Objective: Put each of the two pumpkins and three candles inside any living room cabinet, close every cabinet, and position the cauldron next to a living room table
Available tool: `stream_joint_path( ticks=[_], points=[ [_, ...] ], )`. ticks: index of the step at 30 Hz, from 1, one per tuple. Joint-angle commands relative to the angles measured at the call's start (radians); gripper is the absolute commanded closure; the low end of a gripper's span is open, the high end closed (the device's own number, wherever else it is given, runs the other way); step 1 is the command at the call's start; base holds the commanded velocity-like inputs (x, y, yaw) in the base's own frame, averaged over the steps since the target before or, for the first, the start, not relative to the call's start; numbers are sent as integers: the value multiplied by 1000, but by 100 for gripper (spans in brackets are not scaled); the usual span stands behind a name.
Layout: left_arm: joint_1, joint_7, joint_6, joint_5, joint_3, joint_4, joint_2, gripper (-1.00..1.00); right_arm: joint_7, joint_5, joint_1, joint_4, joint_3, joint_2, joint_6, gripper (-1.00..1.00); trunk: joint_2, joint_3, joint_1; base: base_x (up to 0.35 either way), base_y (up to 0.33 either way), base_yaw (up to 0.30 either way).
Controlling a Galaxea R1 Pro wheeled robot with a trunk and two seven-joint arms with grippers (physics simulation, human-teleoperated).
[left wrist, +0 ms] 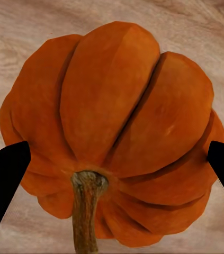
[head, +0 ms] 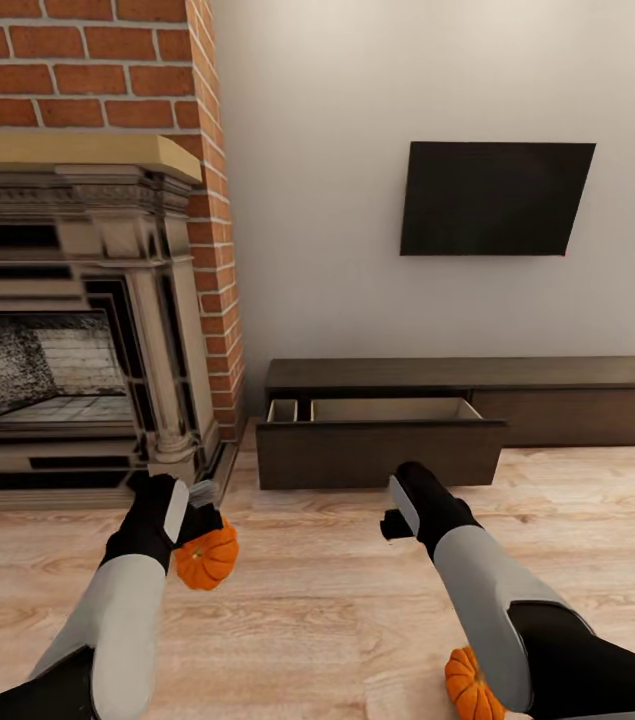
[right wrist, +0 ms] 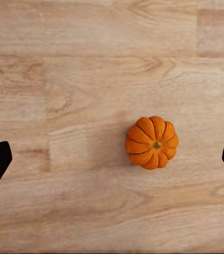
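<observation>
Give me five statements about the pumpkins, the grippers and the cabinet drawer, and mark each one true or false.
1. The left gripper holds a pumpkin between its fingers. True.
2. The cabinet has every drawer shut. False: one drawer is pulled open, showing its pale inside.
3. The second pumpkin lies on the wood floor. True.
4. The right gripper is clamped on the second pumpkin. False: it is open above the floor, apart from that pumpkin.
5. A pumpkin already sits inside the open drawer. False: none shows in it.
</observation>
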Motion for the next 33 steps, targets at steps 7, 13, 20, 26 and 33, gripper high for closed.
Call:
stream_joint_path(
  ticks=[7, 13, 20, 26, 33],
  points=[
    [-1, 19, 25, -24, -37, -38, -21, 100, 133, 7, -1, 56, -7, -43, 21, -100, 0, -1, 0, 0, -1, 0],
    [-1, 20, 24, -23, -43, -40, -21, 100, 209, 8, -1, 73, -5, -111, 21, -100, 0, -1, 0, 0, -171, 0],
    [-1, 20, 24, -23, -44, -40, -21, 100, 215, 6, -1, 75, -6, -124, 20, -100, 0, -1, 0, 0, -310, 0],
    [-1, 22, 21, -23, -43, -40, -21, 100, 217, 4, -1, 110, -8, -120, 19, -100, 0, -1, 0, 0, -328, 0],
    [-1, 20, 10, -21, -43, -40, -21, 100, 244, -10, 0, 183, -12, -106, 13, -100, 0, -1, 0, -34, -330, 0]
  ],
)
